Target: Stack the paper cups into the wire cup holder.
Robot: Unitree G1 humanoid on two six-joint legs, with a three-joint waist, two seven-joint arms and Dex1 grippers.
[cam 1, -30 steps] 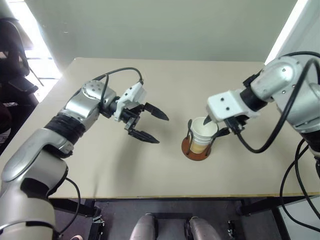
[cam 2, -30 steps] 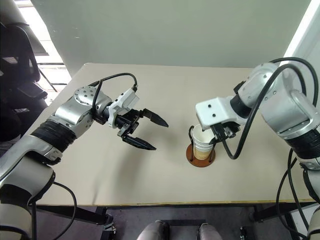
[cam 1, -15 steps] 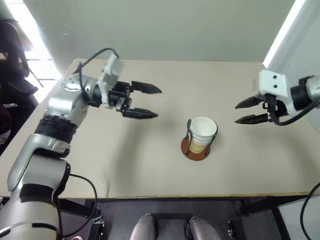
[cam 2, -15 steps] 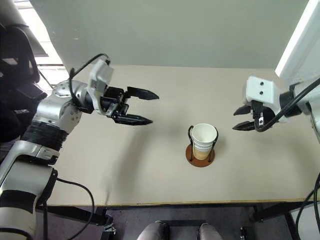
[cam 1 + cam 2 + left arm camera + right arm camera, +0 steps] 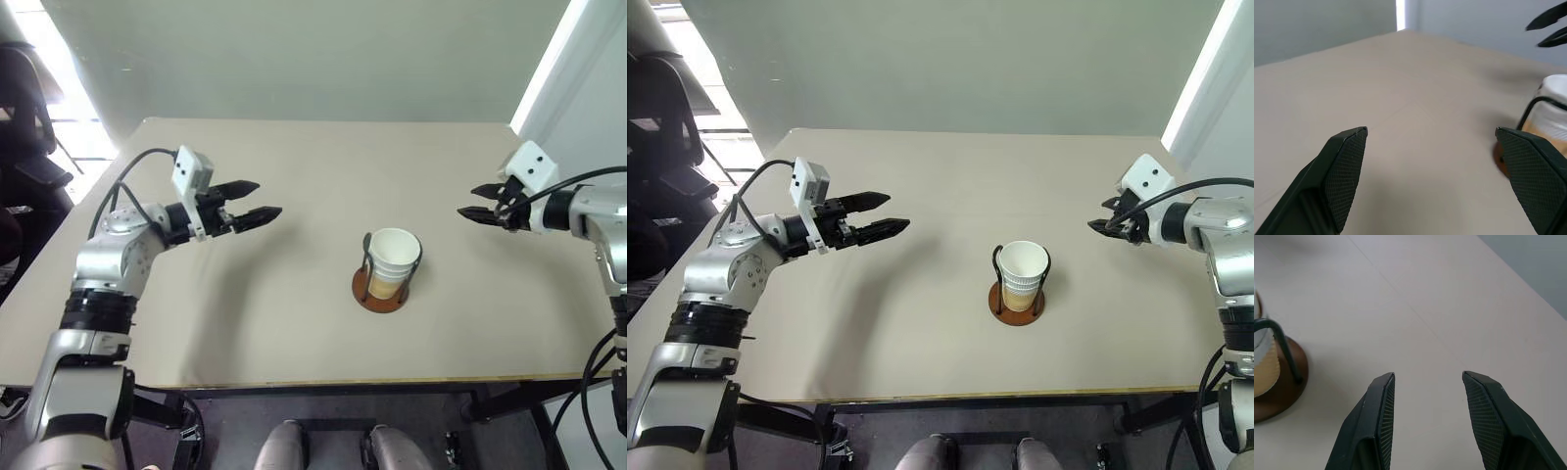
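We've got one holder [image 5: 380, 291] sitting roughly mid-counter [image 5: 294, 323], a bit toward the right side: reddish-brown round base with two dark wire loops standing up. The cups [image 5: 392, 261] are nested inside it, upright, white rim on top and tan sides lower down. We can make out stacked rims in the right eye view, maybe three, but honestly the layers are too small for us to count for sure. No loose cups anywhere else on the counter.

Two pincers, both holding nothing. The left pincer [image 5: 247, 202] hovers above the counter well to the left of the holder, fingers spread wide and pointing toward it. The right pincer [image 5: 482, 202] hangs well to the right, tips aimed back at the holder, fingers apart with a moderate gap and just bare counter between them in its wrist view. Neither one touches the cups or the holder.
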